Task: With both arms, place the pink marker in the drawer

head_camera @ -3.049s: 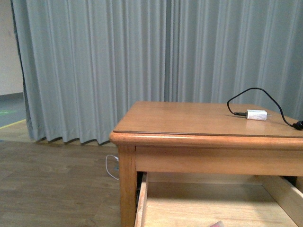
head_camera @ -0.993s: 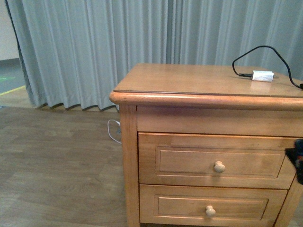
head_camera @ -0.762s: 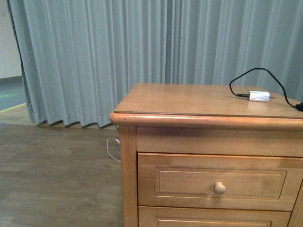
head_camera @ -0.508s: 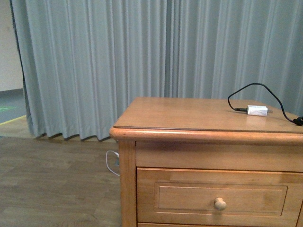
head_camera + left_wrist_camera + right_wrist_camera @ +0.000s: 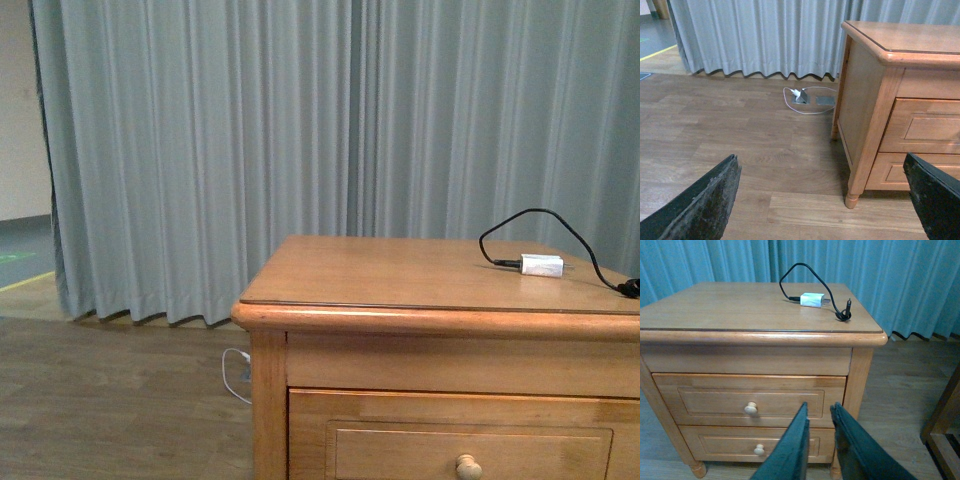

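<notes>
The pink marker is out of view now. The drawer is the top one of a light-brown nightstand and stands closed, its round knob facing the right wrist camera. In the front view only the drawer's upper strip and knob show at the bottom edge. My right gripper is shut with nothing in it, held in front of the drawers and apart from them. My left gripper is open and empty above the floor, left of the nightstand's side. Neither arm shows in the front view.
A white charger with a black cable lies on the nightstand top. A second closed drawer sits below the first. Grey curtains hang behind. A white cable and floor socket lie by the curtain. Another wooden frame stands right of the nightstand.
Three seconds ago the drawer stood pulled out; now it is closed. Over the last second the nightstand has sunk in the front view, and the dark gripper at its right edge is gone.
</notes>
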